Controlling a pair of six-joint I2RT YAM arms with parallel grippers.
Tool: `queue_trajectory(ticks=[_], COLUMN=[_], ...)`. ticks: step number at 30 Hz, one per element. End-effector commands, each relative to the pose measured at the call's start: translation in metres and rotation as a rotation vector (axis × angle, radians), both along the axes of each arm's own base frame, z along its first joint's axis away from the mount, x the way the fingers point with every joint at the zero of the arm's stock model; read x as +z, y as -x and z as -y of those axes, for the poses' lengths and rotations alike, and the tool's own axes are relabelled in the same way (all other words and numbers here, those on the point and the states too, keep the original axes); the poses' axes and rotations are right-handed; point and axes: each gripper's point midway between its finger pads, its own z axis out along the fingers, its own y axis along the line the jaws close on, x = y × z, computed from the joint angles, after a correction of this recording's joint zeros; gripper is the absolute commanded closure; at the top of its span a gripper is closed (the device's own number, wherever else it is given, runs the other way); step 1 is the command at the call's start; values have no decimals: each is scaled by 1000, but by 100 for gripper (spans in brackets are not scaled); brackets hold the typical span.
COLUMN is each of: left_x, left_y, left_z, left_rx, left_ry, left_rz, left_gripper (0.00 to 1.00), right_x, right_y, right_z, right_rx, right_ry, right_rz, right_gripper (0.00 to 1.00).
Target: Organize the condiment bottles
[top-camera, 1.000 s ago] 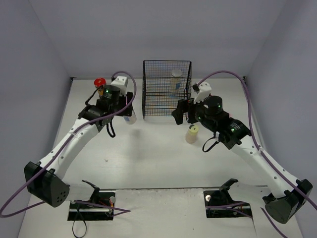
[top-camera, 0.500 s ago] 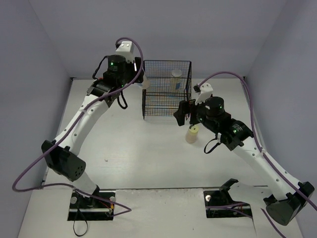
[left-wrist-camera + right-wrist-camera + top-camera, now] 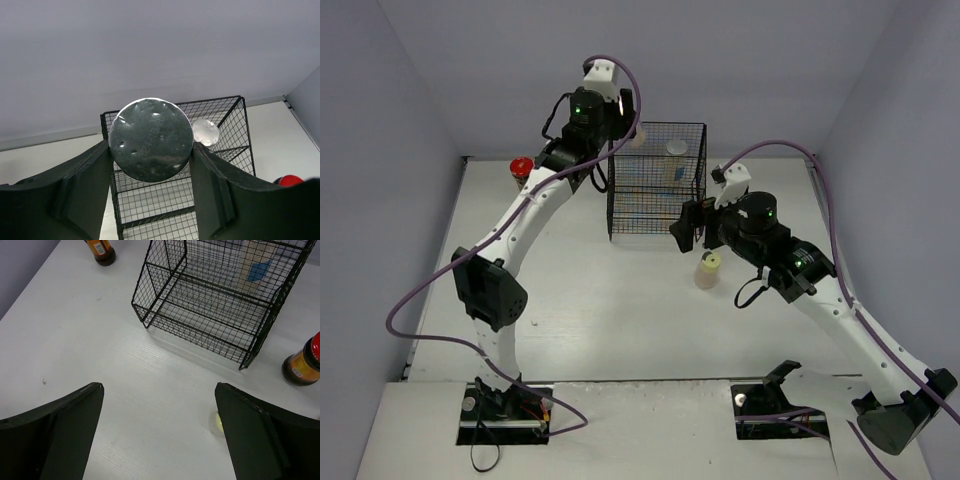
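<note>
left gripper point(image 3: 151, 150) – clamps silver-capped bottle point(image 3: 150, 137) | right gripper point(image 3: 159, 388) – spread | white table point(image 3: 620, 315), lilac walls point(image 3: 740, 60)

The black left gripper point(image 3: 151, 145) clamps a silver-capped bottle point(image 3: 151, 134), its grey cap flecked with bright spots, and beyond it is the black, grid-patterned wire mesh basket point(image 3: 165, 200). Ahead of the black right gripper point(image 3: 159, 390), a pale bottle point(image 3: 251, 256) wears a blue label (print unreadable). To the gripper's right, a red-lidded jar point(image 3: 303, 362) is amber-brown with an orange label, on the white table point(image 3: 100, 340).

A bottle point(image 3: 675, 158) sits in the basket point(image 3: 640, 215), jar point(image 3: 522, 167) left of it.
</note>
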Motion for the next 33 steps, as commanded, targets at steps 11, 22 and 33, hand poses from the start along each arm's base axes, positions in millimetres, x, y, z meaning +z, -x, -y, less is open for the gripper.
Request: queue_trajectory(ticks=[11, 22, 33], left_x=[44, -18, -58], left_y=[-33, -57, -71], left_z=[14, 27, 33], left_rx=[24, 10, 16], left_ry=[9, -94, -116], left_rz=[190, 105, 37], left_gripper=[100, 95, 58], right_x=[16, -2, -14], right_y=[-1, -1, -2], right_z=[-6, -6, -3], right_rx=[25, 33, 26], right_ry=[-41, -18, 14], right_rz=[56, 31, 19], right_gripper=[0, 0, 0])
